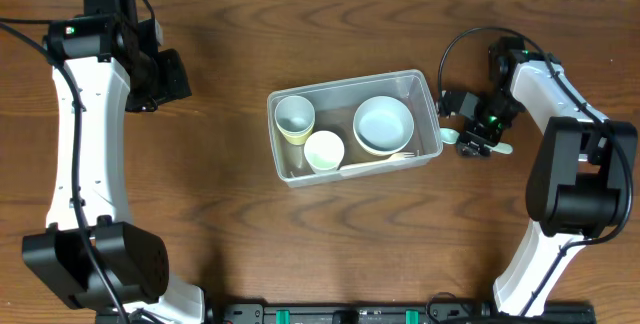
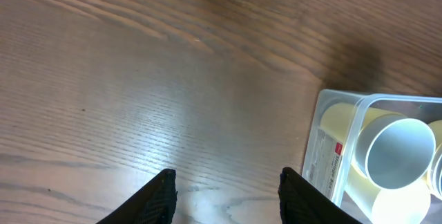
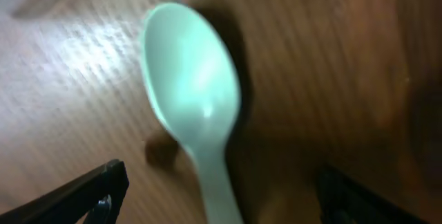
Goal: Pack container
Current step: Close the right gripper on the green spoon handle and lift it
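The container (image 1: 350, 83) sits near the middle of the table (image 1: 330, 244), open side up. Its long axis runs left to right across the table, turned slightly so that its right end lies a little farther from the arms' bases than its left. It is a clear plastic box, rectangular with rounded corners and a raised rim. From the left wrist view its end wall (image 2: 331, 155) shows a printed label through the plastic.

In the left half stand a whitish cup (image 1: 294, 116) and a cream cup (image 1: 324, 151), close together, both round and smooth. The right half holds a round bowl (image 1: 384, 124), pale inside with a yellowish edge. A thin pale-yellow utensil (image 1: 385, 160) lies along the near wall; it is a fork.

Just beside the container's right end lies a spoon (image 1: 450, 136) of glossy mint-green plastic, flat on the dark wood grain. Its oval scoop points toward the container and its handle points away. The right gripper (image 3: 221, 196) hangs over the handle with its jaws wide apart. The dark fingers (image 3: 90, 189) stand on either side of the handle and do not touch it.

The left gripper (image 2: 224, 196) is well apart from the container, off to the left and toward the far side. Its jaws are apart, with only bare wood between them.
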Robot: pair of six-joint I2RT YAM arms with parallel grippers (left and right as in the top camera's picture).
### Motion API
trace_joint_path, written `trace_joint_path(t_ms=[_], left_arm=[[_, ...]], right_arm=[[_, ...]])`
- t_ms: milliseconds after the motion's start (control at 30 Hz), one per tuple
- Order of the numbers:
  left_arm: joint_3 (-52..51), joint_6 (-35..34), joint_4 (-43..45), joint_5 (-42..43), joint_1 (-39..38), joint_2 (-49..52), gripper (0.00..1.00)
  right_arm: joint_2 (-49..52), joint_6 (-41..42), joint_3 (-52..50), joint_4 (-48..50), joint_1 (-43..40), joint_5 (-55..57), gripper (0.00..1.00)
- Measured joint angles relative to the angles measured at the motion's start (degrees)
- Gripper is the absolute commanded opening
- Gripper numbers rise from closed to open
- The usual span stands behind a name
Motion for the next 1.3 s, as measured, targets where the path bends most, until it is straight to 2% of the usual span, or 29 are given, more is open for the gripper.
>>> trace_joint_path(t_ms=[300,433,667,867,1300], left_arm=[[0.0,0.0,0.04,0.0,0.0,0.0,0.49],[0.0,0.02,0.02,0.0,0.0,0.0,0.49],[0.0,0.0,0.02,0.0,0.02,0.0,0.49],[-0.02,0.02,0.02,0.0,0.0,0.0,0.49],[-0.02,0.0,0.02,0.0,0.0,0.0,0.49]], right_arm=[[0.02,0.31,-0.02,1.44,0.04,0.68,0.89],[0.04,0.42,-0.02,1.68,0.04,0.83,0.85],[0.11,0.94,-0.13,1.88,0.04,1.29,0.65],[0.11,1.88,-0.31,1.66,0.04,1.03,0.43],[0.2,5.01,-0.39,1.51,0.04,0.13,0.27]])
